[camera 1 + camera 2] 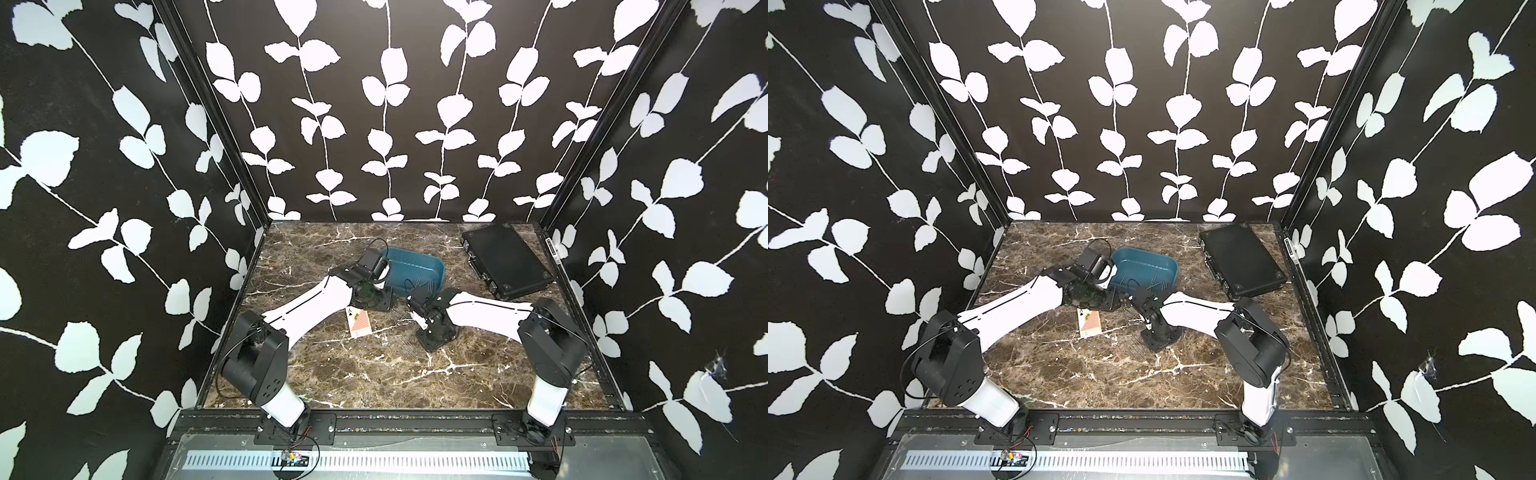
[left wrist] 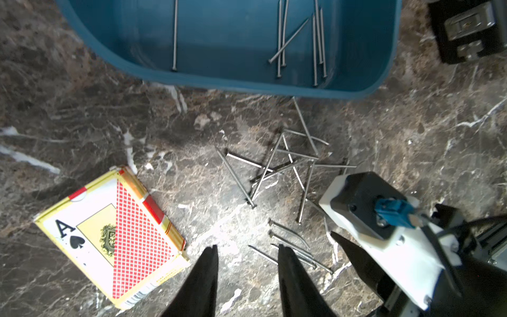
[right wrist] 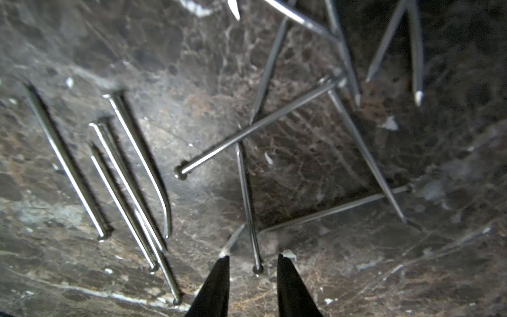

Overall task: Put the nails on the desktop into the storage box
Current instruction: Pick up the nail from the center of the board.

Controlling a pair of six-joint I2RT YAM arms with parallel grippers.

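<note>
The teal storage box (image 1: 415, 254) stands on the marble desktop (image 1: 374, 374) at mid-back, and several nails (image 2: 315, 41) lie inside it. Loose nails (image 2: 274, 164) lie crossed on the desktop just in front of the box; more lie side by side (image 3: 123, 178). My left gripper (image 2: 247, 247) hangs open above bare marble, with a few nails beside one finger. My right gripper (image 3: 253, 258) is low over the pile and open. One nail's head (image 3: 258, 269) sits between its fingertips, with a gap on each side.
A playing-card pack (image 2: 115, 233) lies on the desktop left of the nails, close to my left gripper. A flat black case (image 1: 507, 262) lies at the back right. The two wrists are close together in front of the box, and a few more nails (image 1: 409, 353) lie nearer the front.
</note>
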